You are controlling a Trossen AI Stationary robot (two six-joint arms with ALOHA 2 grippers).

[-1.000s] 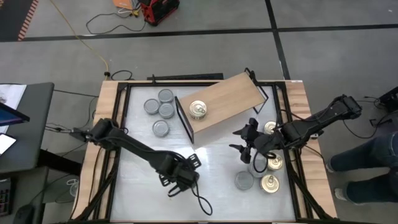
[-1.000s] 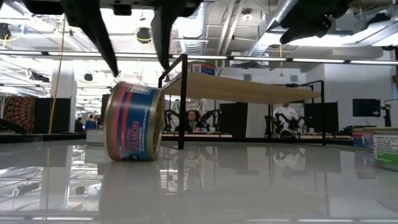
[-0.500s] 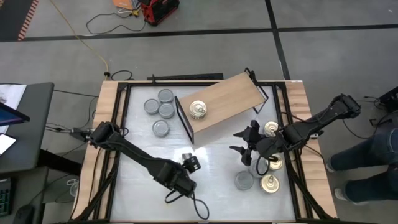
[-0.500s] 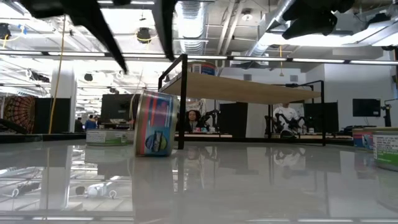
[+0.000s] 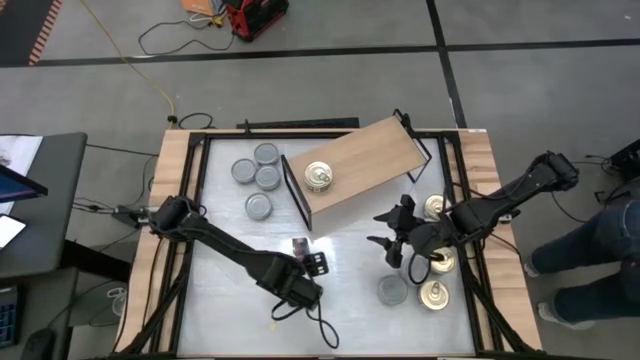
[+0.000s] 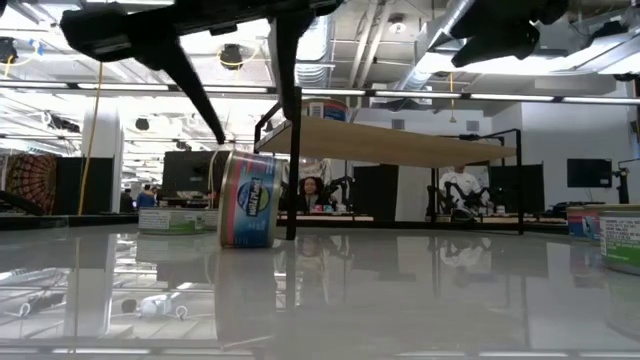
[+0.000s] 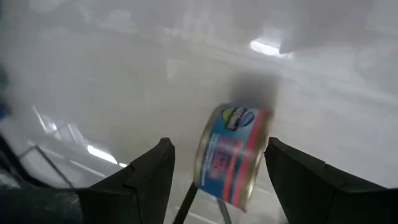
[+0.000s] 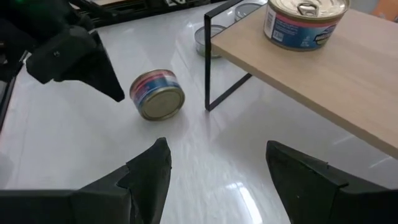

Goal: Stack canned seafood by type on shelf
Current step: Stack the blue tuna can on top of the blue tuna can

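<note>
Tin on edge (image 8: 157, 94): label banded red and blue, white lettering, dull gold end face. Tin on shelf (image 8: 305, 23): shiny gold-silver pull-tab lid, red-blue-white label. Shelf (image 8: 323, 87): light tan wood grain, thin black frame. Four tins at 10 o'clock (image 5: 255, 175): dull grey tops. Tabletop (image 5: 340, 300): glossy white, pale wood border.

We see one tin (image 5: 318, 176) on the shelf (image 5: 362, 171), four tins (image 5: 256, 177) left of it, another tin (image 5: 299, 246) on its side just before it.
</note>
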